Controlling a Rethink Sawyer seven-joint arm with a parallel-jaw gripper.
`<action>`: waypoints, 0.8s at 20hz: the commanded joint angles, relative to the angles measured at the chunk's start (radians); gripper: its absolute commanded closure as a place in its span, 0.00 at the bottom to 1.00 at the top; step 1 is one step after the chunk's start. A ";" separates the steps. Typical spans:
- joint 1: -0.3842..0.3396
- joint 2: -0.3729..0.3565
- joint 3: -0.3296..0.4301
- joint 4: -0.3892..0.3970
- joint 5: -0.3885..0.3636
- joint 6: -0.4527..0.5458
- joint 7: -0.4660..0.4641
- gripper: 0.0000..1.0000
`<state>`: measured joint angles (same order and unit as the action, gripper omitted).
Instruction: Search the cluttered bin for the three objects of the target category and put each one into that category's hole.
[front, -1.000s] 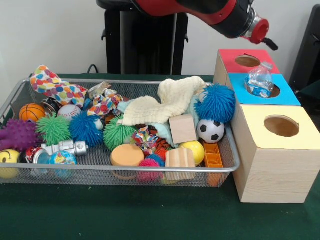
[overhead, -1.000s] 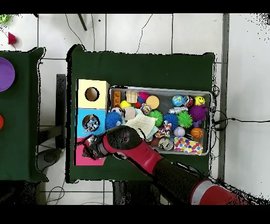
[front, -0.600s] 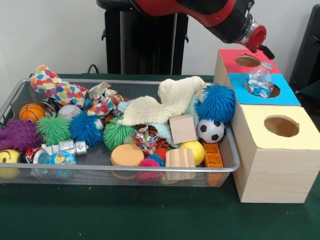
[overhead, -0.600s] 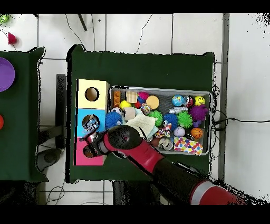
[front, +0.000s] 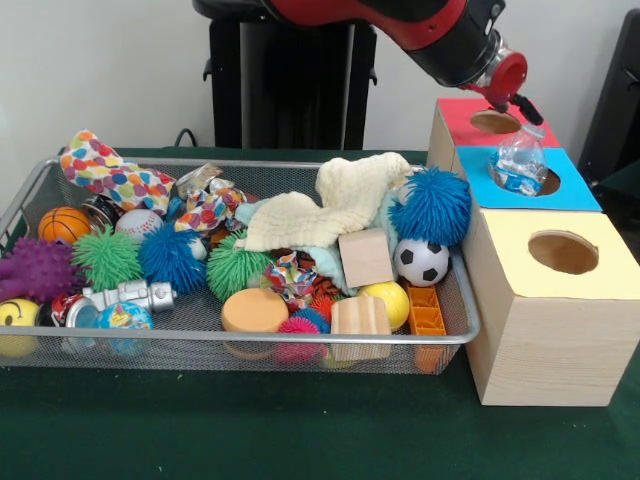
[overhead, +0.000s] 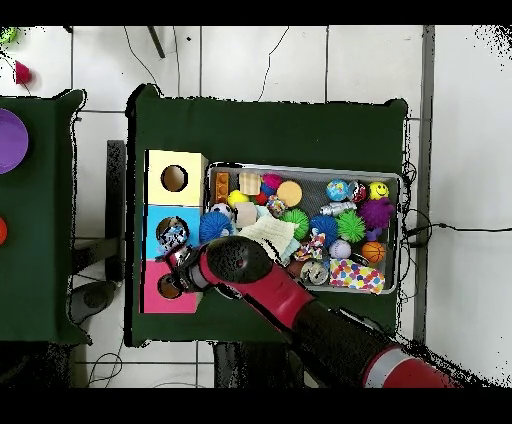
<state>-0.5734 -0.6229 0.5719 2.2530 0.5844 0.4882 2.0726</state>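
The tool is open. Just below it, the light, crushable plastic bottle (front: 519, 160) is best gripped at its neck.

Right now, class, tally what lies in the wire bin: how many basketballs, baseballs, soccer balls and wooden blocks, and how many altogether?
Basketball: 1
Baseball: 1
Soccer ball: 1
Wooden blocks: 2
Total: 5

green table (front: 200, 430), wire bin (front: 300, 340) (full), boxes (front: 545, 330)
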 joint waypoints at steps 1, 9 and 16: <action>0.019 -0.065 -0.076 -0.111 0.020 -0.049 0.175 0.00; 0.067 -0.095 -0.142 -0.120 0.010 -0.041 0.195 0.00; 0.173 -0.131 -0.307 -0.191 -0.043 0.035 0.240 0.00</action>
<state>-0.4385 -0.7159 0.3977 2.2156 0.5658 0.4888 2.0740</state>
